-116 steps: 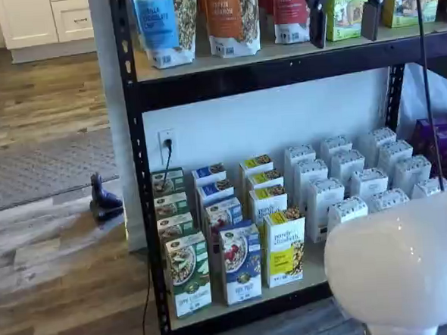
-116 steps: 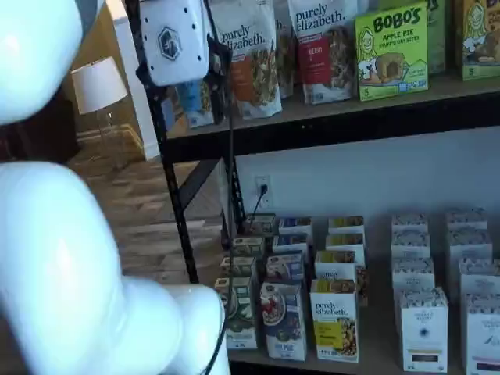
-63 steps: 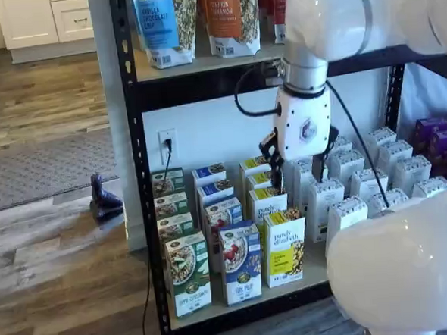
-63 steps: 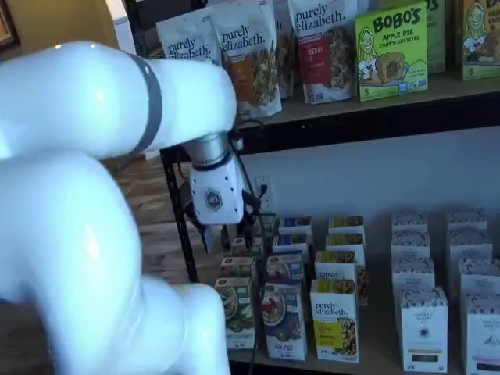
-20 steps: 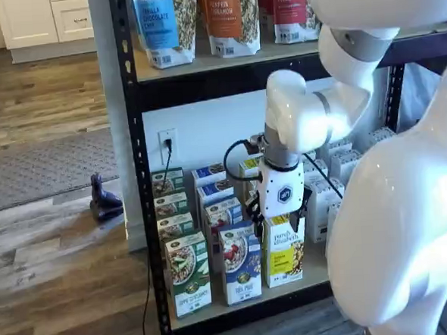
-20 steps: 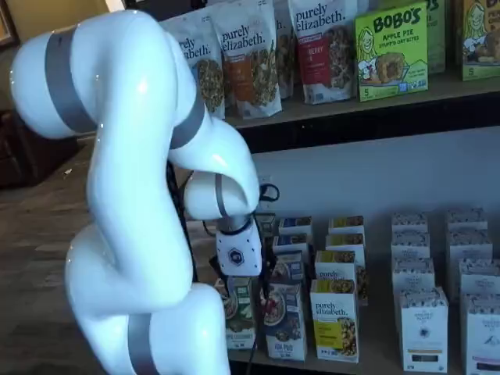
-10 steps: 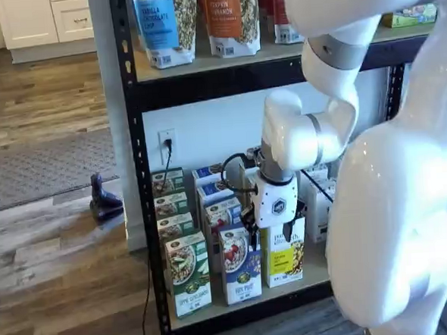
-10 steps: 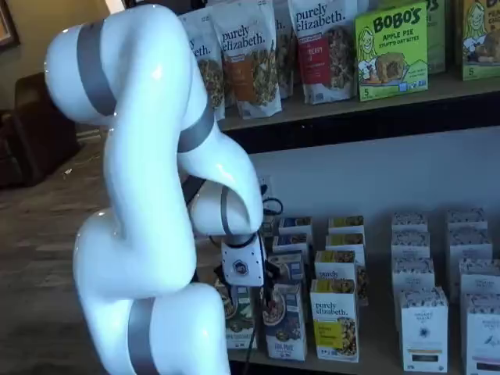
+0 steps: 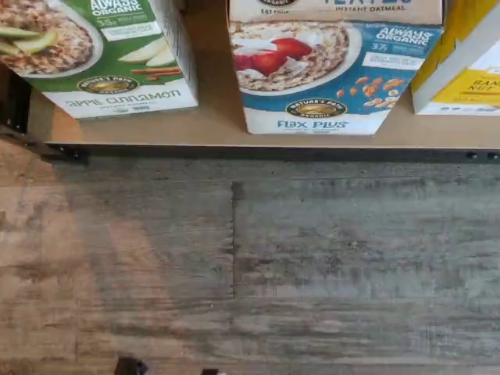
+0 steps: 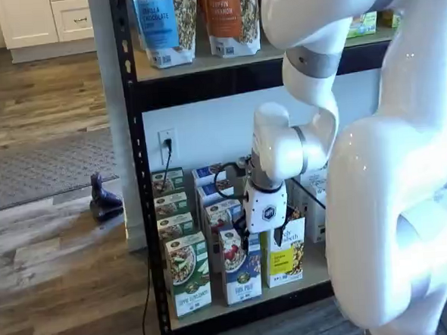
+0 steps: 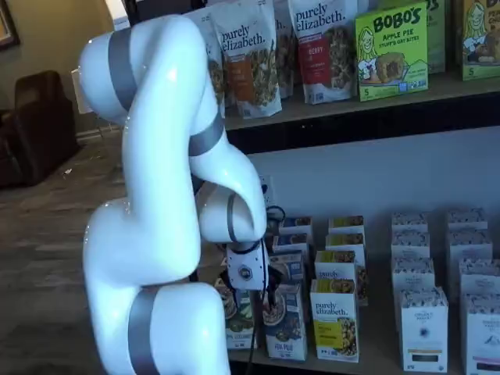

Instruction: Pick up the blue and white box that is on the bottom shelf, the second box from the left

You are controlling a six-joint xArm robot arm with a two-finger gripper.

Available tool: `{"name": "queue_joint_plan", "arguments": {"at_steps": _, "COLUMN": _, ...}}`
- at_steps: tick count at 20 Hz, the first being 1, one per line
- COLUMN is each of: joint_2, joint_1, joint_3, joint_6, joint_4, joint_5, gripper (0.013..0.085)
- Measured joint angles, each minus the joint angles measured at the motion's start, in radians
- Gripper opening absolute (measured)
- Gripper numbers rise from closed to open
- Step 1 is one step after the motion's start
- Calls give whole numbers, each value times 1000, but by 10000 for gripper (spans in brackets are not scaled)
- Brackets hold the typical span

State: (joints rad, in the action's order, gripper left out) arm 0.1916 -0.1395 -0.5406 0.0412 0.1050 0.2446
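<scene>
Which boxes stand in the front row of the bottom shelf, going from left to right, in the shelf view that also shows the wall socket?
Green-and-white box → blue and white box, with the gripper's white body just above it → yellow-and-white box. Further right, the arm hides the row.

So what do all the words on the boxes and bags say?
"FLAX PLUS", "INSTANT OATMEAL": blue and white cardboard box.
"APPLE CINNAMON": green and white cardboard box.
"purely elizabeth.": yellow and white box and granola bags.
"BOBO'S APPLE PIE": bright green box.
The pale boxes' print is too blurred to read.
</scene>
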Motion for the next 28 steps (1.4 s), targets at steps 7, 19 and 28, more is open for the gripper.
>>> {"name": "queue_joint_plan", "arguments": {"at_steps": 7, "joint_2": 96, "joint_1": 2, "joint_3": -62, "joint_6": 37, "joint_4": -41, "joint_5": -24, "gripper": 850}}
{"name": "queue_joint_plan", "arguments": {"at_steps": 19, "joint_2": 203, "joint_1": -7, "joint_3": -191, "joint_6": 109, "joint_4": -105, "joint_5": 20, "gripper": 850}}
{"name": "queue_joint_plan", "arguments": {"at_steps": 28, "joint_2": 337, "joint_1": 35, "joint_3": -347, "joint_6": 129, "joint_4": -169, "joint_5": 45, "gripper": 850}}
